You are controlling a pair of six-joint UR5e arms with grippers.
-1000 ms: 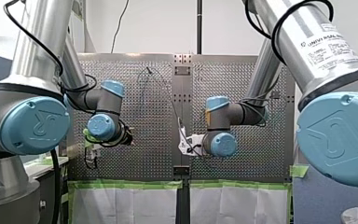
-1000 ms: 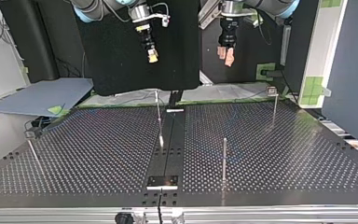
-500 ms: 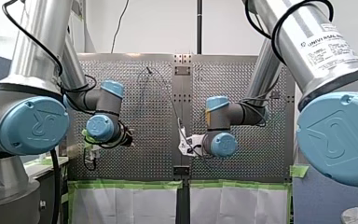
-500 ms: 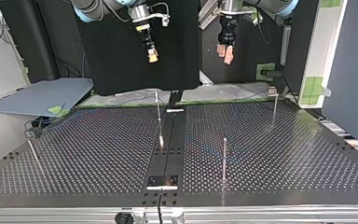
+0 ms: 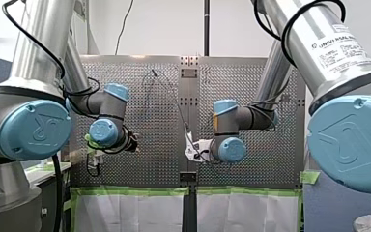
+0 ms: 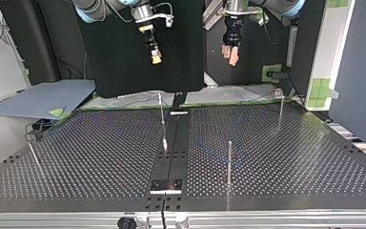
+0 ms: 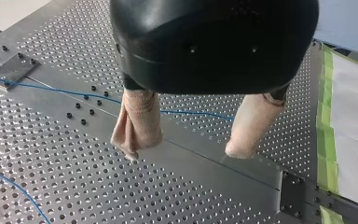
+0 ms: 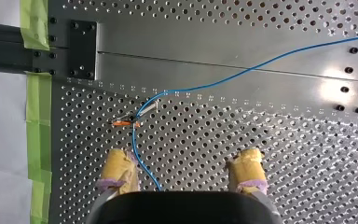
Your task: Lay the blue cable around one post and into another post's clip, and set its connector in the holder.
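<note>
both arms hang well above the perforated tabletop (image 6: 100, 157), and neither has hold of anything. in the top view my right pincer (image 6: 156, 59) comes down at the view's left with yellow pads, and my left pincer (image 6: 230, 56) at the view's right with pale beige pads; each points down at the surface with clear air under it. the left wrist view shows the left pincer's two beige pads (image 7: 137, 123) spread wide with nothing between them. the blue cable (image 7: 193, 113) lies flat on the tabletop far beneath, running from beside a dark screwed plate (image 7: 11, 70) and across behind the pads, while a second stretch curves over the holes apart from the first. in the right wrist view the right pincer's yellow pads (image 8: 248, 167) also stand wide apart and bare. there the cable crosses the smooth middle strip, bends sharply on the perforated sheet ahead of the pincer and passes close beside one pad, lying on the surface below it. at the bend sits a small orange-and-pale piece (image 8: 126, 122); i cannot tell whether it is the connector or a post's top. thin upright posts (image 6: 229, 162) stand apart on the tabletop in the top view, one further back carrying a small square head (image 6: 277, 93). green tape (image 8: 37, 116) lines the tabletop's edge.
</note>
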